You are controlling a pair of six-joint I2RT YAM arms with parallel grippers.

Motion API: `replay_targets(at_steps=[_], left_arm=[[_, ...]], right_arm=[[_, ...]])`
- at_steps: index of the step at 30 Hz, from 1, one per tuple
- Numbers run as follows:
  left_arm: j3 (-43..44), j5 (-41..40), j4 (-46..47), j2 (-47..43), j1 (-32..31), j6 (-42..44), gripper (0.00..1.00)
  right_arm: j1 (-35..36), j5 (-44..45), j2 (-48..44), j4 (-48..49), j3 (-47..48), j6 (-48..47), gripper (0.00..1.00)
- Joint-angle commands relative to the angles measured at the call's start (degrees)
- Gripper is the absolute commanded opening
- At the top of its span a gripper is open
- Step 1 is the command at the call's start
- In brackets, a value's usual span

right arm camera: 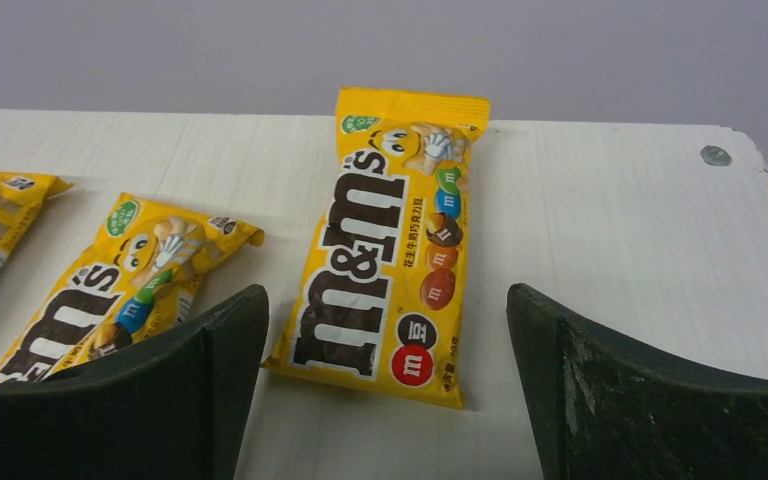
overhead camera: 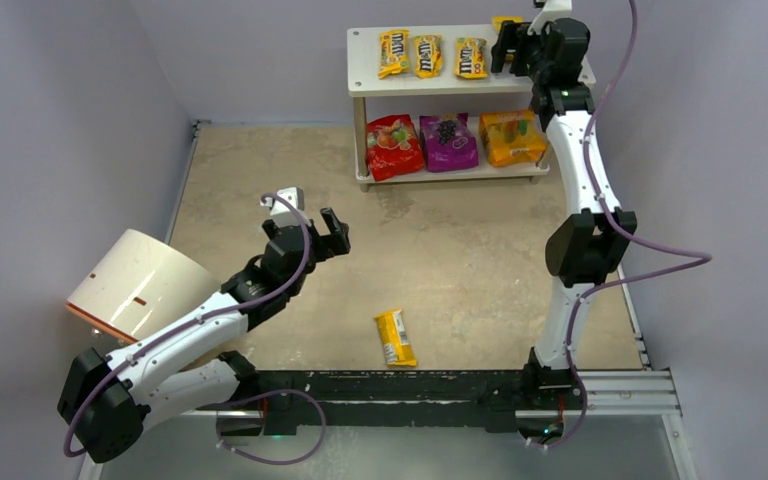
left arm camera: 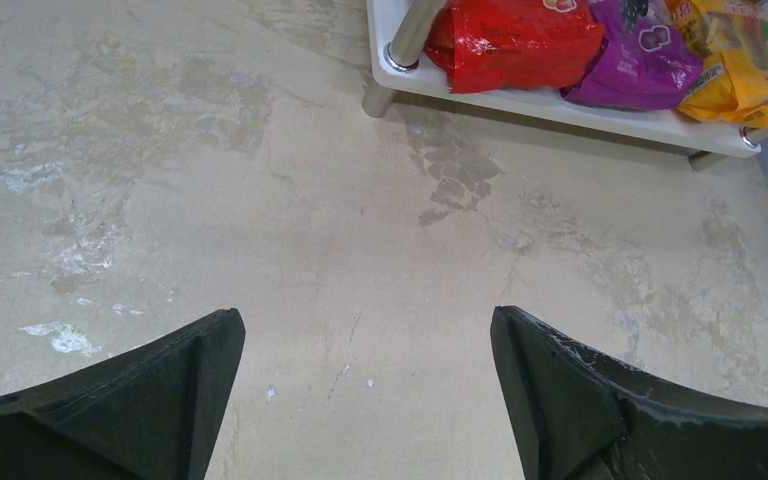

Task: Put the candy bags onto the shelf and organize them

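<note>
The white two-tier shelf point(overhead camera: 520, 82) stands at the back. Three yellow M&M's packets point(overhead camera: 426, 55) lie in a row on its top tier. A fourth packet point(right arm camera: 390, 250) stands on the top tier between the open jaws of my right gripper point(right arm camera: 385, 292), which is not touching it; the gripper point(overhead camera: 508, 48) mostly hides this packet from above. The red point(overhead camera: 394, 147), purple point(overhead camera: 448, 141) and orange point(overhead camera: 512, 137) pouches sit on the lower tier. A fifth packet point(overhead camera: 395, 337) lies on the table near the front. My left gripper point(overhead camera: 330, 232) is open and empty over bare table.
A white cylinder with an orange rim point(overhead camera: 140, 285) lies on its side at the left, beside my left arm. A small white block point(overhead camera: 288, 197) is part of my left arm. A black rail point(overhead camera: 460, 385) runs along the near edge. Walls close the back and sides.
</note>
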Motion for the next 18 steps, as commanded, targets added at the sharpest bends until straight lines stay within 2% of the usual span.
replay_targets(at_steps=[1, 11, 18], left_arm=[[-0.44, -0.94, 1.13, -0.62, 0.41, 0.37, 1.0], [-0.43, -0.93, -0.6, -0.13, 0.4, 0.19, 1.0], [-0.43, -0.94, -1.15, -0.15, 0.36, -0.2, 1.0]], right_arm=[[0.03, 2.7, -1.88, 1.22, 1.37, -1.15, 0.88], [0.04, -0.84, -4.43, 0.04, -2.62, -1.48, 0.68], [0.16, -1.8, -8.78, 1.16, -7.65, -1.24, 0.61]])
